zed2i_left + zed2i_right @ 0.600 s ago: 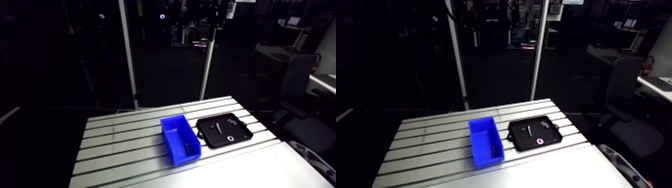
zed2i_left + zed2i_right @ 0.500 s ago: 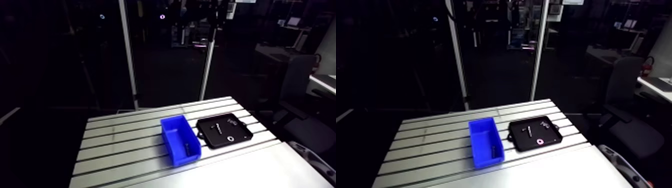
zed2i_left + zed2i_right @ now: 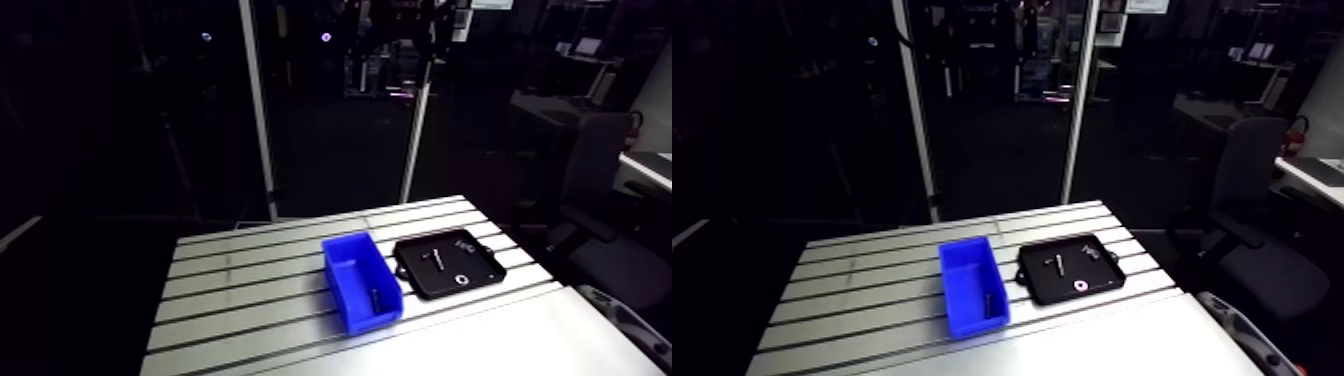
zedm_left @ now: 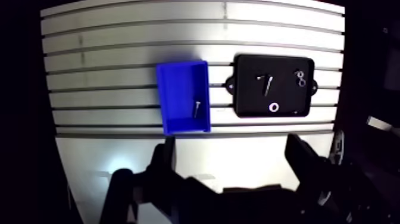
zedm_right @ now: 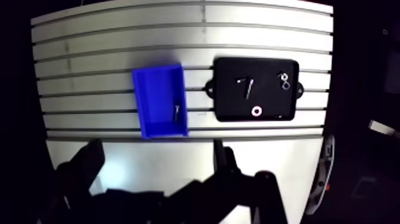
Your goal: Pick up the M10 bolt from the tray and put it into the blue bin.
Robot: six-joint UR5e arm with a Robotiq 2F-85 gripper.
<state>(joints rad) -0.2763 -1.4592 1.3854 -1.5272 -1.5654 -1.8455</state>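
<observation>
Bolt (image 4: pixel 266 83) lies flat near the middle of the tray (image 4: pixel 250 102), slanted to the tray's edges. A smaller piece (image 4: pixel 259 77) sits just beside the end farther from the hand; can't tell if they touch. Also in the tray: a ring (image 4: pixel 274 107) by the edge nearest the hand and two nuts (image 4: pixel 299 77) toward a far corner.

Tray sits near one side edge of the surface (image 4: pixel 107 59). Bin (image 4: pixel 175 83) is just beside it toward the middle, with a narrow gap between. Bin holds one small fastener (image 4: pixel 196 107); too small to tell what it is.

Hand (image 4: pixel 231 146) hangs high over the plain strip along the surface's near edge, well apart from tray and bin. Fingers (image 4: pixel 165 156) are spread wide, nothing between them. My read: pick not yet begun.

Likely failure modes:
- Wrong part. Several small pieces share the tray, and the neighbour beside the bolt could get pinched along with it or knocked away.
- Bad alignment. The bolt is slanted, so closing without turning the wrist square to the shank would probably roll or spin it out.
- Low profile. A flat bolt needs the fingertips almost on the tray floor: too high and they close on air, too low and they hit the tray and shove it.
- Tray looks loose, so a nudge could slide it against the bin.
- Release. Bin mouth is narrow, so opening off-centre or from too high could bounce the bolt off the rim and into a slot.
</observation>
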